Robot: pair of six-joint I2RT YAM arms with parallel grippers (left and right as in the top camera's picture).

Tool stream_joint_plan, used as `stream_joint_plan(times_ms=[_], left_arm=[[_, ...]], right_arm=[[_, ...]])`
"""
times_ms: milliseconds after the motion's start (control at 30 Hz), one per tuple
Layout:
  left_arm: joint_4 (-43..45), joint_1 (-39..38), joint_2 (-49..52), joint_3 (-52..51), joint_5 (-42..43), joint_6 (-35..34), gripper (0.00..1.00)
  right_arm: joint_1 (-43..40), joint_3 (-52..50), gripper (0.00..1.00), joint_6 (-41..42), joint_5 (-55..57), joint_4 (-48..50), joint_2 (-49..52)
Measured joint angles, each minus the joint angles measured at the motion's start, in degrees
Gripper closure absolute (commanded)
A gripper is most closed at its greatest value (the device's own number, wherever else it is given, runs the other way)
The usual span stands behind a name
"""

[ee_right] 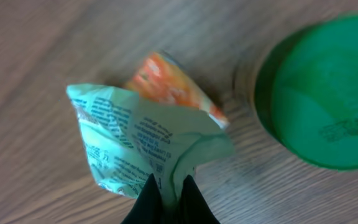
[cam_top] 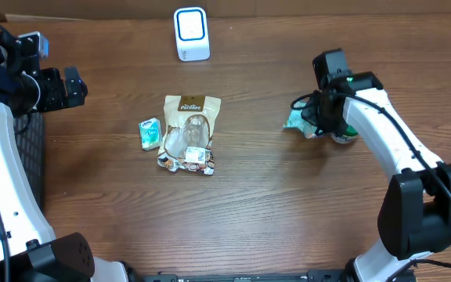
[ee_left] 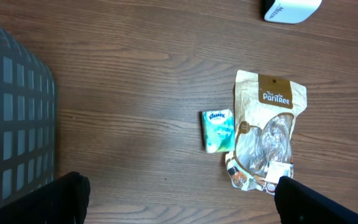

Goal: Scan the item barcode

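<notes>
Low in the right wrist view, the right gripper [ee_right: 169,186] has its two dark fingers pressed together on a fold of a crinkled pale green printed packet [ee_right: 138,140], the item for the task. A separate small orange-printed wrapper shows behind it. To the right of the packet is a jar with a round green lid [ee_right: 328,93] on the brown wooden table [ee_right: 30,50].

In the overhead view that packet sits right of centre, under the wrist, with the jar just beside it.

The left gripper [cam_top: 75,86] hangs at the upper left of the overhead frame, above the table. Its jaws are spread wide with nothing between them, and its dark fingers [ee_left: 64,198] show at the bottom corners of the left wrist view. A black mesh basket [ee_left: 14,124] fills that view's left edge.

Near the centre lie a small teal Kleenex tissue pack [cam_top: 149,133] and a tan Pantree pouch with a clear window [cam_top: 191,124], just beside each other. Colourful pictures are printed at the pouch's lower end.

At the top centre stands a white barcode scanner with a blue-rimmed face [cam_top: 192,34], well apart from the packet.
</notes>
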Motion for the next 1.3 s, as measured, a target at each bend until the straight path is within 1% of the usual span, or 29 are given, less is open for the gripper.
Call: stream_joint_plan(times_ms=[100, 200, 300, 400, 567, 833, 933, 1067, 1300], left_arm=[[0.0, 0.0, 0.0, 0.0, 0.0, 0.0, 0.01], [0.0, 0.0, 0.0, 0.0, 0.0, 0.0, 0.01], [-0.02, 0.0, 0.0, 0.0, 0.0, 0.0, 0.0], [0.0, 0.0, 0.0, 0.0, 0.0, 0.0, 0.01], [-0.02, 0.0, 0.0, 0.0, 0.0, 0.0, 0.0], [-0.02, 0.0, 0.0, 0.0, 0.0, 0.0, 0.0], [-0.02, 0.0, 0.0, 0.0, 0.0, 0.0, 0.0], [-0.02, 0.0, 0.0, 0.0, 0.0, 0.0, 0.01], [-0.02, 0.0, 0.0, 0.0, 0.0, 0.0, 0.0]], right_arm=[[-0.33, -1.92, 0.78, 0.13, -0.26, -0.09, 0.0], [-1.09, -1.99, 0.7, 0.35, -0.22, 0.2, 0.0], [-1.99, -1.97, 0.57, 0.26, -0.2, -0.55, 0.0], [-2.45, -1.29, 0.51, -0.07, -0.2, -2.23, 0.0], [-2.71, 3.72, 0.48, -1.99, -0.81, -7.32, 0.0], [-2.69, 19.76, 0.48, -10.56, -6.62, -19.41, -0.02], [-2.69, 24.2, 0.48, -13.51, -8.74, -22.49, -0.04], [-2.71, 25.68, 0.48, -15.89, -9.94, -23.67, -0.07], [-2.71, 25.68, 0.48, -17.31, -10.71, -23.8, -0.07]])
